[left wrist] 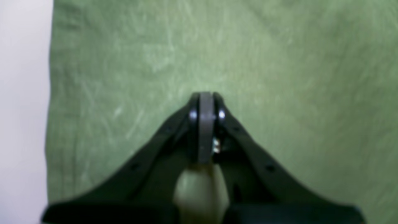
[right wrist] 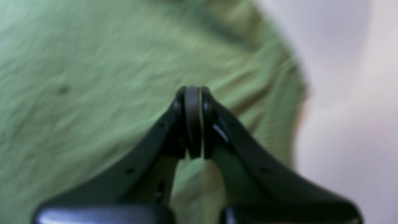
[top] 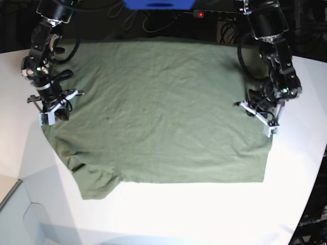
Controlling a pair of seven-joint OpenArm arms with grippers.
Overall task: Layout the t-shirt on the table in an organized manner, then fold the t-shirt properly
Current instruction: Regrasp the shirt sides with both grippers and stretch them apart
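The olive-green t-shirt [top: 163, 112] is spread out over the white table [top: 204, 214], with one sleeve [top: 97, 184] at the front left. My left gripper [top: 257, 115] is over the shirt's right edge. In the left wrist view it [left wrist: 205, 95] is shut, tips pinching the cloth above the table, with bare table [left wrist: 21, 93] to the left. My right gripper [top: 55, 111] is at the shirt's left edge. In the right wrist view it [right wrist: 192, 90] is shut over wrinkled cloth [right wrist: 93, 62], with table [right wrist: 342, 124] to the right. Both pairs of jaws hold the shirt's cloth.
Dark cables and a blue object [top: 158, 4] sit behind the table's far edge. The table's curved edge [top: 20, 176] drops off at the front left. Bare white tabletop lies in front of the shirt and to its right.
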